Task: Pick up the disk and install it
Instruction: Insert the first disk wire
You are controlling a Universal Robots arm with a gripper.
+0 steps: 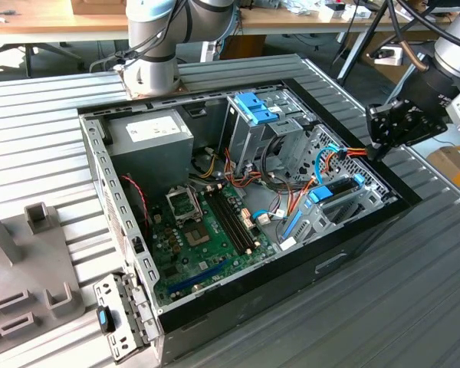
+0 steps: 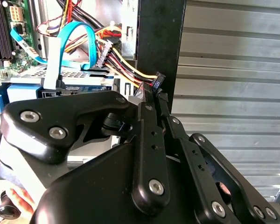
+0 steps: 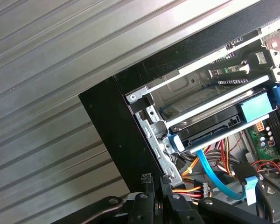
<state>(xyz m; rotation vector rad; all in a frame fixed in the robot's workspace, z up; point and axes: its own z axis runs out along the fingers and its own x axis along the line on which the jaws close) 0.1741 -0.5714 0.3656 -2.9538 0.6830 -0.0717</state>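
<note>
The disk [image 1: 339,186] lies in the drive bay at the corner of the open computer case [image 1: 238,303] on the exterior view's right, black with a bright blue carrier. In the first wrist view the disk [image 3: 219,122] sits inside the grey metal bay with a blue tab at each end. My gripper [image 1: 372,149] hovers over the case's wall just beside that bay, apart from the disk. Its fingers [image 2: 147,121] stand together, shut. A black cable connector [image 2: 157,80] with yellow and red wires sits right at the gripper [image 2: 151,95] tips; I cannot tell whether it is pinched.
A light-blue latch on a grey cage [image 1: 254,107] stands at the case's back. A grey perforated bracket with a blue clip [image 1: 116,318] lies on the ribbed table [image 1: 414,291] at the front. The motherboard [image 1: 207,230], the power supply [image 1: 149,134] and loose blue cables [image 2: 74,35] are inside the case.
</note>
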